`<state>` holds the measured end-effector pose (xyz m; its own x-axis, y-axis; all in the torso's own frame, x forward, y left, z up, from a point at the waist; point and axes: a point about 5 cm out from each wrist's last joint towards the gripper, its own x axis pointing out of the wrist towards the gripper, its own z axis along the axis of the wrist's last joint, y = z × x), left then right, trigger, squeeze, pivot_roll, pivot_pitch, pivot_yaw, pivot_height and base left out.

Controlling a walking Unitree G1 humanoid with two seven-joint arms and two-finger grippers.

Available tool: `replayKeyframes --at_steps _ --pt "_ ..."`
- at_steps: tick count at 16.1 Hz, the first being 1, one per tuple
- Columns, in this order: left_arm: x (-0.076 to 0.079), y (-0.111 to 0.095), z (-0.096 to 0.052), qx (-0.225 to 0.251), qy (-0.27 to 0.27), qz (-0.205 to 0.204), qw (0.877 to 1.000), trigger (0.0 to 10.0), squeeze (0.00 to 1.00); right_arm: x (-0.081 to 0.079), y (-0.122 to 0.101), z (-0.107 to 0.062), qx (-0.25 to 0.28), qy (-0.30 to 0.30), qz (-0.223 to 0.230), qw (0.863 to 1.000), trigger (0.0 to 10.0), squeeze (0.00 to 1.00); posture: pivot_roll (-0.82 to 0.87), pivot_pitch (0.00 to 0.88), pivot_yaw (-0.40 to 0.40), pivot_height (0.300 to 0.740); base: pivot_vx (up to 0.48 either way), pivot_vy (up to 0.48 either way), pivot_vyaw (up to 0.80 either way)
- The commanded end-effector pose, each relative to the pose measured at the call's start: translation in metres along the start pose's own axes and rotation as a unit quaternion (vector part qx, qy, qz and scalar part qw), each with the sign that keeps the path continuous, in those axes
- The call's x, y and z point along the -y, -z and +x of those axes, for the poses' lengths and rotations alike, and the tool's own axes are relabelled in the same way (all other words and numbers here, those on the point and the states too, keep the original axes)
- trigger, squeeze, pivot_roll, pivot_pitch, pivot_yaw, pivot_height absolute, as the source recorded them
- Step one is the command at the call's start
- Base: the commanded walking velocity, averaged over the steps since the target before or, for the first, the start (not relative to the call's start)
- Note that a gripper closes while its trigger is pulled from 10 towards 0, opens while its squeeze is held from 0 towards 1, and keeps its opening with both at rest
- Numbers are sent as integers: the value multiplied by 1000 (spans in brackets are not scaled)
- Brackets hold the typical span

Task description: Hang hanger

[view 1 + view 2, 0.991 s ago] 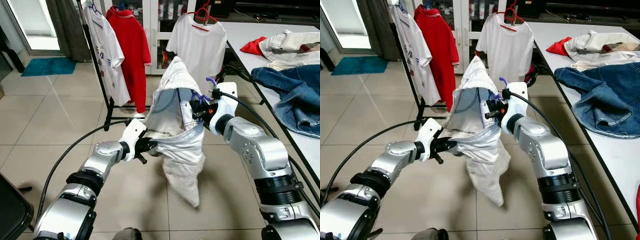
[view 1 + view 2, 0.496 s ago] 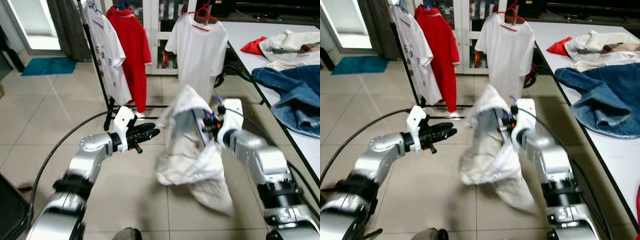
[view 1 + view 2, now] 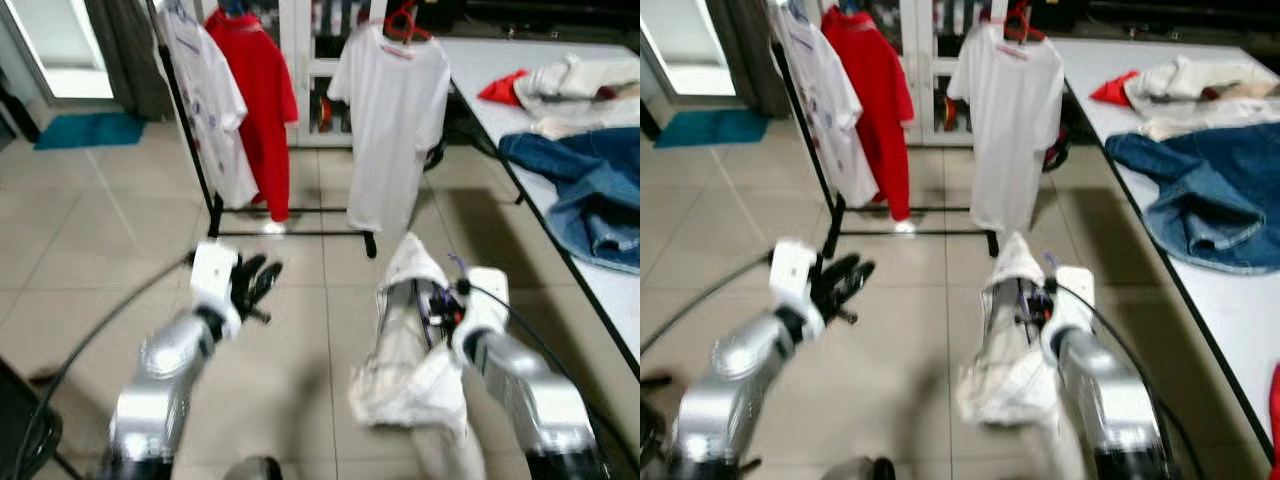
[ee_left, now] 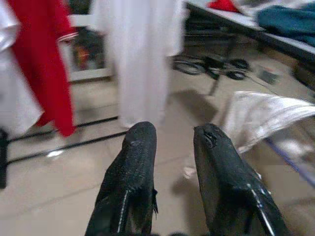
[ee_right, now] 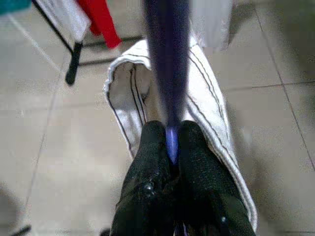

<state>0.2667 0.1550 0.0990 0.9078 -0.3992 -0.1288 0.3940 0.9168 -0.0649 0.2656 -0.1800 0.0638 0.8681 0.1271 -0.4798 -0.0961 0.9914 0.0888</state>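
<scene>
Your right hand (image 5: 170, 147) is clenched on the purple hanger (image 5: 166, 59), which carries a white garment (image 3: 405, 340) low over the floor tiles, short of the clothes rack (image 3: 200, 150). Your left hand (image 4: 172, 162) hangs released, fingers apart, beside it.

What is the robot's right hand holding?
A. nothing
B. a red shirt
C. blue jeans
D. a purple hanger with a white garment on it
D: the right hand is pinched shut on the purple hanger, and the white garment drapes from it above the floor.
</scene>
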Motion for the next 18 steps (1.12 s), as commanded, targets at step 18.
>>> replayKeyframes --at_steps 18 --pt "-16 -7 -7 -3 -97 8 995 10000 0 -20 -23 -1 84 4 -12 996 10000 0 2 25 21 740 299 0 111"
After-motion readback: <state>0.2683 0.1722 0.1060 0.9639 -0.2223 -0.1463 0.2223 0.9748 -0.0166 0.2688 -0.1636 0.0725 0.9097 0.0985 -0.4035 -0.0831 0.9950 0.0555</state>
